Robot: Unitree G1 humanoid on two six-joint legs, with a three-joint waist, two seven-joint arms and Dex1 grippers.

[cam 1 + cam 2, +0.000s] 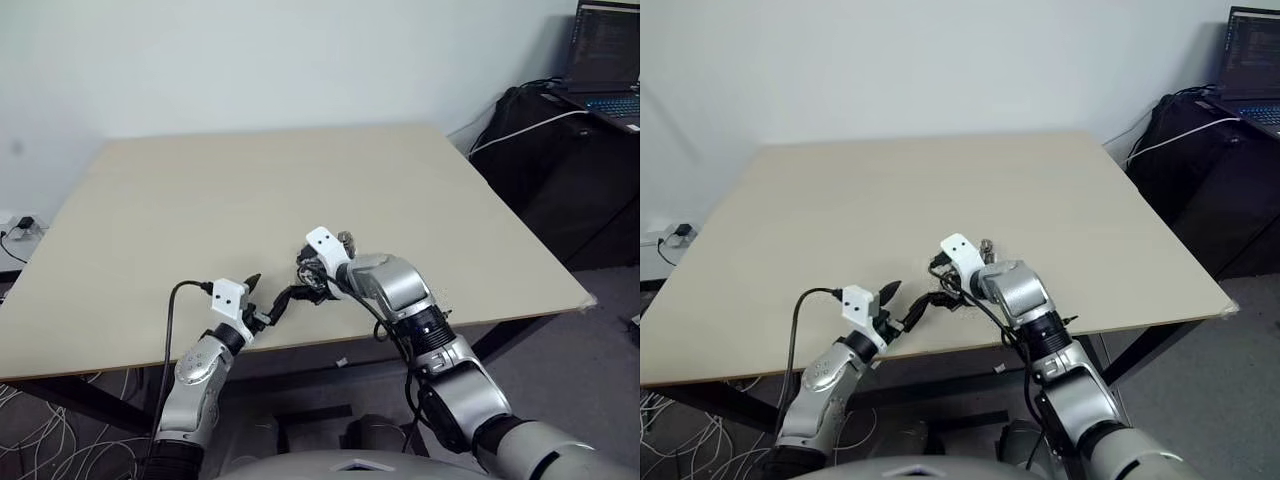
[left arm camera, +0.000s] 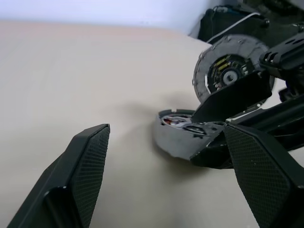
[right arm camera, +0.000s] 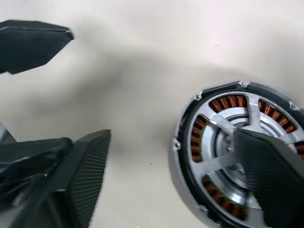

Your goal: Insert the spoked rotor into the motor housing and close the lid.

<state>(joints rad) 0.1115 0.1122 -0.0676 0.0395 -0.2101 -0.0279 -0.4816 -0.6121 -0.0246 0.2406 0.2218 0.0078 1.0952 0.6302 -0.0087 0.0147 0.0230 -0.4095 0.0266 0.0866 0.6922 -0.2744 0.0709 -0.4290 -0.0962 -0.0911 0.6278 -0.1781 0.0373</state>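
Nearest to the head camera are the two arms, which reach over the front edge of the desk [image 1: 250,180]. The left gripper [image 1: 266,292] hangs low at this edge. The right gripper [image 1: 312,275] stands just beside it, a little further in and pointing downward. The motor parts under it are too small here to tell apart.

In the left wrist view the left jaws stand wide open and hold nothing. Beyond them the lid stands tilted on its edge, with its open face toward this camera. It leans on one black finger of the right gripper. Just below it a shallow grey round part, probably the motor housing, lies flat on the desk. I cannot say this for certain.

In the right wrist view the right jaws are also open. One finger is beside the housing and the other crosses in front of its face, so nothing is clamped. Silver spokes, which I take for the spoked rotor [image 3: 216,164], lie over the ring of copper windings [image 3: 228,103]. The rotor seems to be already inside.

I judge these parts to be stiff metal, heavy for their size, with smooth rims that can slip. The windings are delicate, so it is better to take hold across the outer rim and never on the copper. A magnet may pull the pieces together suddenly.
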